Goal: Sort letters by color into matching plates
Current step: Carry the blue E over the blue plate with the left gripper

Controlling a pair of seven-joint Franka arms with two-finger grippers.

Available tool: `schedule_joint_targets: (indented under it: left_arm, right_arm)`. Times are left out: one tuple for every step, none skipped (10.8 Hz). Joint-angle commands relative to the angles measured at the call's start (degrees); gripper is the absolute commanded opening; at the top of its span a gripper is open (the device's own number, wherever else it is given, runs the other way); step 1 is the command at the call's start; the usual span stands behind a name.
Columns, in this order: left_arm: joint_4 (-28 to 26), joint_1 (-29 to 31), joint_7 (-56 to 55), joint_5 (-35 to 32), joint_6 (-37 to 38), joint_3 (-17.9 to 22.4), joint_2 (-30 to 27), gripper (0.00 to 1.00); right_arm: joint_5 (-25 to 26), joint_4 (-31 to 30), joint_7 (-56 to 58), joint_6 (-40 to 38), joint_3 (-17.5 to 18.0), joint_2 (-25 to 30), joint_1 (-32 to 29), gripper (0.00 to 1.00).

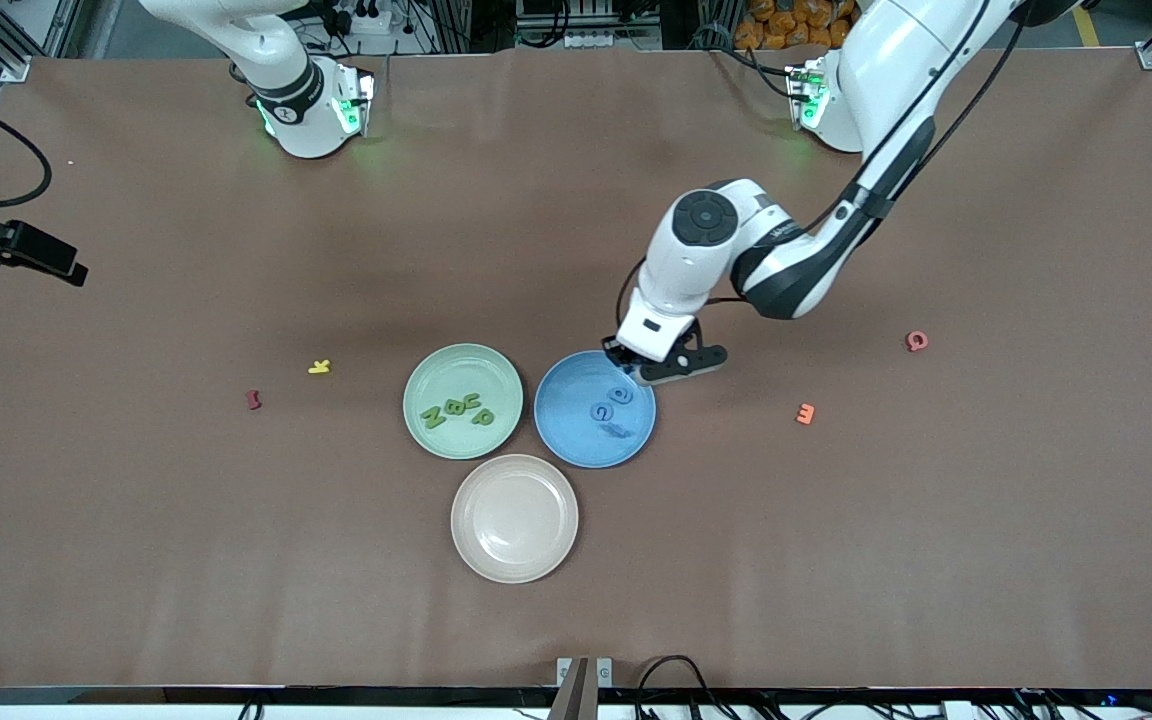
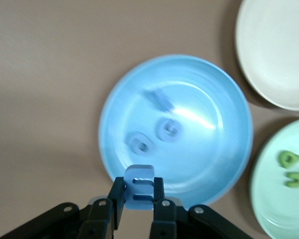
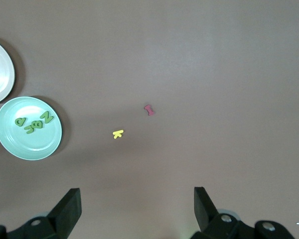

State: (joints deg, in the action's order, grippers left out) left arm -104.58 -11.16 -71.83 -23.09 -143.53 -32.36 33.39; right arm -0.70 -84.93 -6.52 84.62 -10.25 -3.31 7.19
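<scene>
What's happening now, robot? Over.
Left end effector shut on blue letter, over blue plate rim. Right end effector open, waiting. Green plate holds four green letters. Nothing in the way.

From high above the table's camera-side edge we looked down its whole top toward both arm bases along the opposite edge. The left wrist camera looked straight down from close by, filling its view with the blue plate, parts of the beige plate and green plate at its margins. The right wrist camera hung higher, looking down; it shared the green plate with both other views.
</scene>
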Motion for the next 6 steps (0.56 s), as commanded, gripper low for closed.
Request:
schedule_joint_targets:
  left_arm:
    - [5.7, -3.6, -2.6, 1.0, 0.3, 0.4, 4.6, 0.00]
    - [5.9, -4.0, -2.6, 1.1, 0.3, 0.4, 5.5, 0.00]
    - [6.7, -5.3, -2.9, 1.2, 0.2, 0.4, 6.2, 0.00]
    - [7.6, -6.3, -3.4, 1.2, 0.2, 0.6, 6.7, 0.01]
    - [8.2, -6.3, -2.5, 0.9, 0.2, 0.7, 6.8, 0.62]
    - [8.8, -6.4, -0.8, 0.2, 0.4, 0.8, 6.9, 1.00]
  right_arm:
    - [1.2, -0.5, -1.2, 0.5, 0.1, 0.3, 0.1, 1.00]
    - [1.2, -0.5, -1.2, 0.6, 0.1, 0.2, -0.1, 1.00]
    - [1.1, -0.5, -1.2, 1.4, 0.2, 0.0, -0.2, 1.00]
    - [1.1, -0.6, -1.2, 1.9, 0.5, 0.0, -0.4, 1.00]
    - [1.1, -0.5, -1.2, 1.9, 1.6, 0.0, -1.1, 1.00]
    - [1.1, -0.5, -1.1, 1.9, 4.1, 0.0, -3.2, 1.00]
